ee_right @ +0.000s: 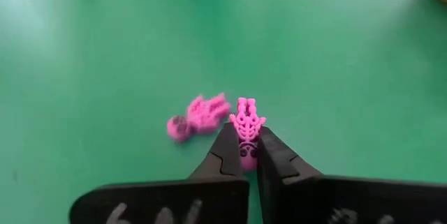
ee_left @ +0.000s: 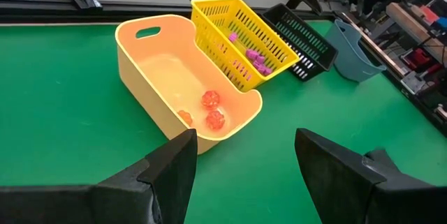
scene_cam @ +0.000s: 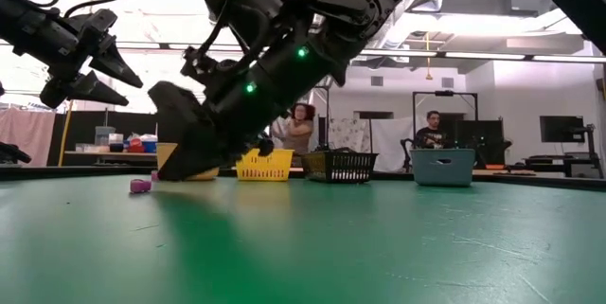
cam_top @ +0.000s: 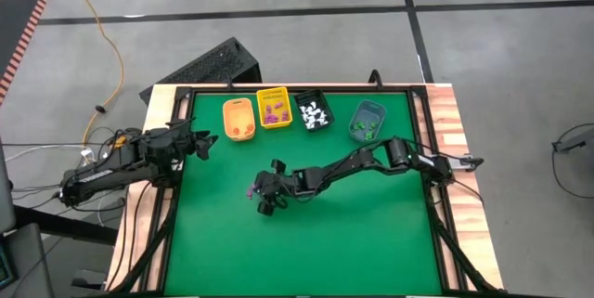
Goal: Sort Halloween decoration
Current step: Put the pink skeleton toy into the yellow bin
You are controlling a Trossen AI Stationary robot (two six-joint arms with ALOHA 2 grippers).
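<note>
The green table (cam_top: 306, 252) carried a row of four small bins along its far edge: from left to right an orange bin (cam_top: 238, 119) with a few orange-brown trinkets (ee_left: 211, 109), a yellow bin (cam_top: 273, 107) with purple trinkets (ee_left: 256, 59), a black bin (cam_top: 313, 111) with white trinkets (cam_top: 315, 114), and a grey-blue bin (cam_top: 368, 121) with green trinkets (cam_top: 366, 131).

The right arm reached from the right side across to the left-centre of the mat, its right gripper (ee_right: 244, 153) tipped down at the surface. Its fingers were pressed nearly together, pinching a purple skeleton trinket (ee_right: 246, 123) between the tips. A second purple trinket (ee_right: 197, 116) lay flat on the mat just beside the held one, apart from the fingers.

The left arm waited at the table's left edge, raised above the mat near the orange bin. The left gripper (ee_left: 244, 155) stood with its fingers spread wide and nothing between them.

In the room beyond the far edge, two people (scene_cam: 301, 126) were visible behind the bins.
</note>
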